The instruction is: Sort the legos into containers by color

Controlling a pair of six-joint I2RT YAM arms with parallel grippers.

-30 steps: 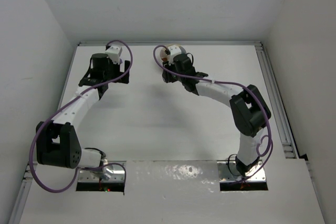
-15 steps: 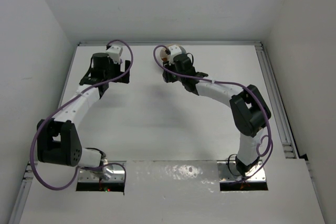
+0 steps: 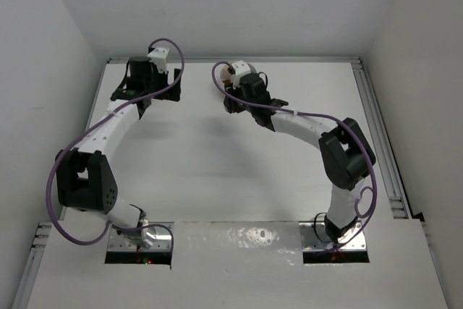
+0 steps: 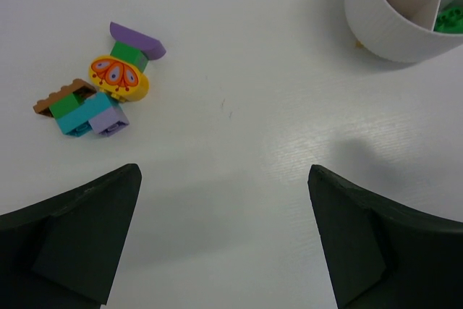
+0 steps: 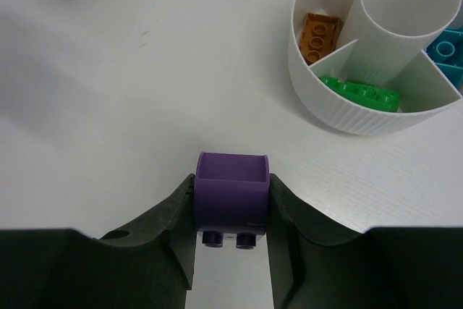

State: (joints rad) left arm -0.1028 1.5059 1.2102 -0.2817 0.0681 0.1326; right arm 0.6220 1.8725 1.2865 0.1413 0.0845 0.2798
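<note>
My right gripper (image 5: 231, 211) is shut on a purple lego (image 5: 231, 189), held well above the table, near and left of the round white dish (image 5: 307, 77). The dish's containers hold an orange lego (image 5: 320, 36), a green lego (image 5: 360, 94) and a teal lego (image 5: 443, 52) around a tall centre tube (image 5: 409, 5). My left gripper (image 4: 224, 229) hangs open over bare table. Ahead and left of it lies a cluster of legos (image 4: 101, 92): purple, green, yellow with a printed butterfly, brown, teal and lavender. The dish (image 4: 391, 30) is at that view's upper right.
Both arms reach to the back of the white table (image 3: 217, 164), the left arm (image 3: 108, 132) at back left, the right arm (image 3: 304, 124) at back centre. Grey walls close in the table on three sides.
My left arm has shifted a little farther toward the back wall. The right arm and its purple lego have not moved.
</note>
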